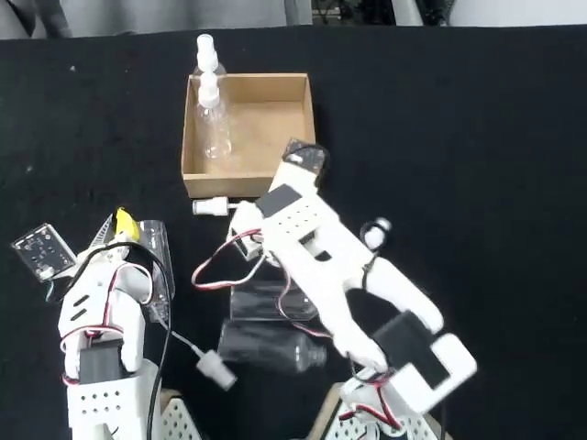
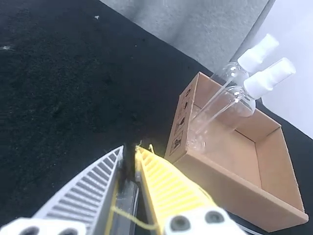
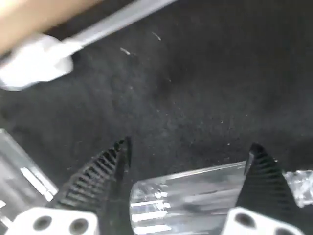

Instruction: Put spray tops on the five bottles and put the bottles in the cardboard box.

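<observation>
My right gripper (image 3: 190,143) stands wide open, its black fingers (image 3: 105,174) straddling a clear uncapped bottle (image 3: 190,200) that lies on its side on the table; I cannot tell whether either finger touches it. My left gripper (image 2: 129,149) is closed, the grey and yellow fingers meeting at the tips; I cannot tell whether anything is pinched between them.

The table is covered in black cloth (image 1: 459,137); a grey wall (image 2: 195,29) rises beyond its far edge.

The cardboard box (image 1: 248,186) sits toward the far side, left of centre; two capped bottles (image 1: 214,124) lean against its far-left corner, tops poking over the rim. A loose spray top (image 1: 211,207) lies just outside the box's near wall; a second spray top (image 1: 217,368) with its tube lies at the near side, beside two bare bottles (image 1: 271,348) lying on the cloth; another bare bottle (image 1: 154,257) lies next to my left arm.

The left wrist view gives the box (image 2: 220,186) from the side, with the capped pair (image 2: 220,105) tilted; the right wrist view catches the loose top (image 3: 34,63) beyond the open fingers.
</observation>
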